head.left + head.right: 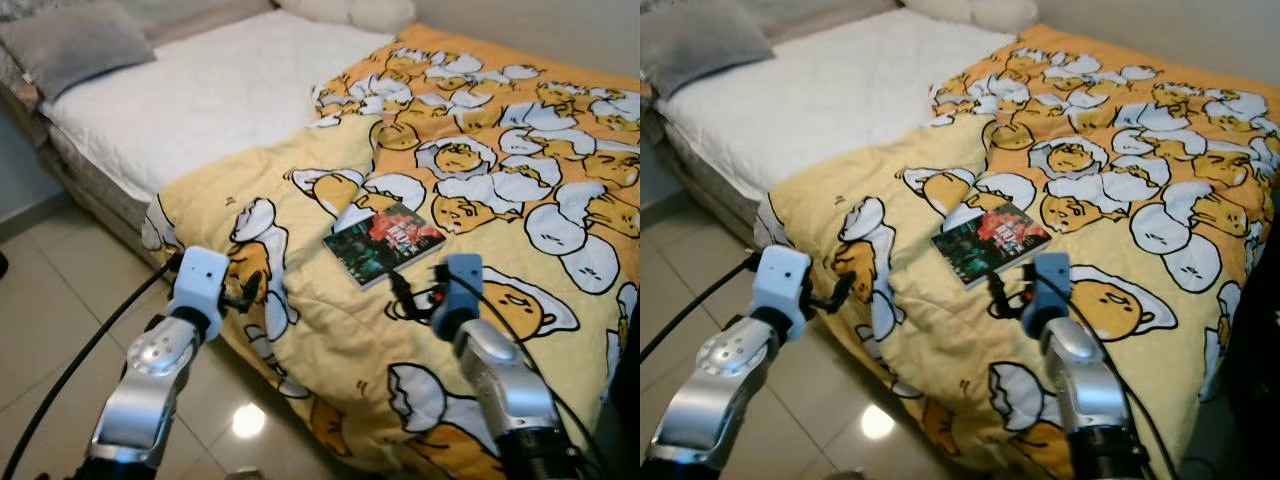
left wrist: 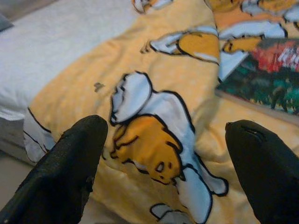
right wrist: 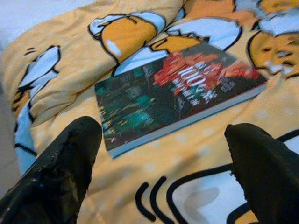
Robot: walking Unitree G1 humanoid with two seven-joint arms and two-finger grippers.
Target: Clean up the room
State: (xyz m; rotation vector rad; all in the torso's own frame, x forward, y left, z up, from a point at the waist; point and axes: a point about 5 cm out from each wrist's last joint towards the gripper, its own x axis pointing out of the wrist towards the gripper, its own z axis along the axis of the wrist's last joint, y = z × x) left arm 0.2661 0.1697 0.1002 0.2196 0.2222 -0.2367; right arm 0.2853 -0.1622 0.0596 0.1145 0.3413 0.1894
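Observation:
A book (image 1: 385, 242) with a dark green and red cover lies flat on the yellow egg-print blanket (image 1: 330, 330) on the bed. My right gripper (image 1: 415, 290) hovers just short of the book's near edge, open, with the book (image 3: 173, 91) lying ahead between its fingers (image 3: 65, 163). Over the blanket's hanging corner, to the left of the book, my left gripper (image 1: 250, 293) is open with nothing between its fingers (image 2: 70, 163). The book's corner (image 2: 266, 79) lies ahead of the left gripper, off to one side.
The bare white mattress (image 1: 210, 90) fills the bed's far left, with a grey pillow (image 1: 75, 45) at its corner and a white pillow (image 1: 350, 10) at the far end. Tiled floor (image 1: 60, 300) lies below the bed's edge.

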